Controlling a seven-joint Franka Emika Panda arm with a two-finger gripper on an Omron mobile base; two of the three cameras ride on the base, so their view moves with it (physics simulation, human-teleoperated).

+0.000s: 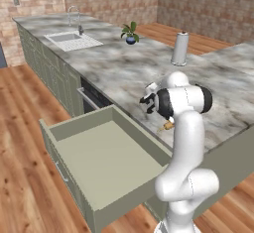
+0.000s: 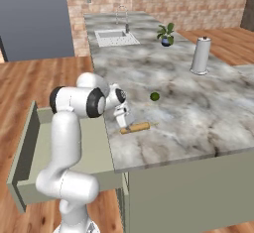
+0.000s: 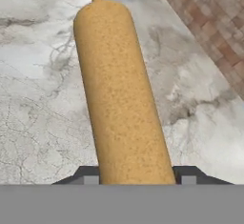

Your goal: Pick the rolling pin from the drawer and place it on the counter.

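The light-brown rolling pin point(image 2: 136, 127) rests low across the near edge of the marble counter point(image 2: 198, 108), level with the slab. My gripper point(image 2: 124, 122) holds it at its left end, shut on it. In the hand view the rolling pin point(image 3: 119, 89) runs straight away from my gripper point(image 3: 138, 179), its dark fingertips point(image 3: 90, 177) hugging both sides, with marble beneath. One pin handle point(image 1: 167, 126) peeks out beside my arm in the left base view. The sage-green drawer point(image 1: 79, 123) stands pulled out below the counter point(image 1: 129, 68), its beige inside bare.
A small dark green ball point(image 2: 155, 96) lies just beyond the pin. A paper towel roll on an upright holder, a potted plant point(image 2: 166, 33) and the sink point(image 2: 115, 37) stand farther along. A dark-fronted appliance point(image 1: 94, 100) sits beside the open drawer point(image 2: 30, 147).
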